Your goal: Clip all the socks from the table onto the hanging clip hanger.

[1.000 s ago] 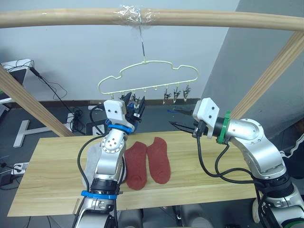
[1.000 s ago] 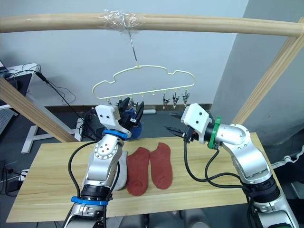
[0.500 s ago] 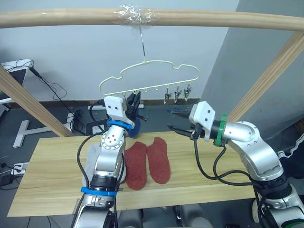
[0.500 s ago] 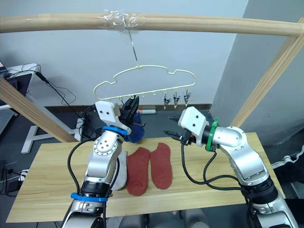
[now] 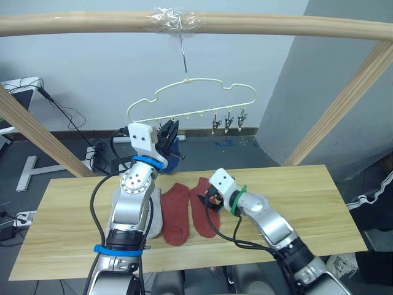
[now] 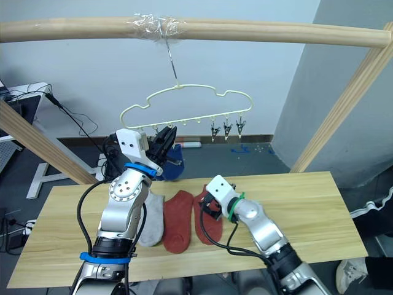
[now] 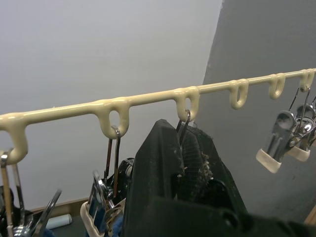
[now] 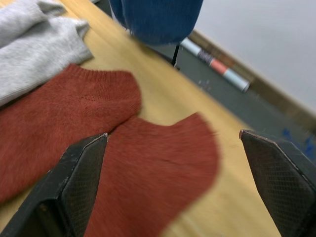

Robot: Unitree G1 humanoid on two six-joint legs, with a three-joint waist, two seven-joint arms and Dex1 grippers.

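1. Table (image 5: pixel 295 209): pale wood planks; two rust red socks (image 5: pixel 187 209) flat, grey sock (image 6: pixel 152 221) beside.
2. Clip hanger (image 5: pixel 190 101) hangs from taped wooden pole (image 5: pixel 276 27); blue sock (image 6: pixel 172 161) clipped.
3. Left gripper (image 5: pixel 167 132) at clips, fingers together.
4. Right gripper (image 8: pixel 173 187) spread wide over red socks.
5. Grey wall, cables on floor (image 5: pixel 92 150).

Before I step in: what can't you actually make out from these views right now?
- Left gripper: whether its fingers pinch a clip; the finger body hides it in the left wrist view.
- Blue sock: its clipped top edge sits behind the left gripper in the head views.
- Grey socks: whether one or two; the left arm covers part.
- Right gripper: open above the red sock, contact unclear.
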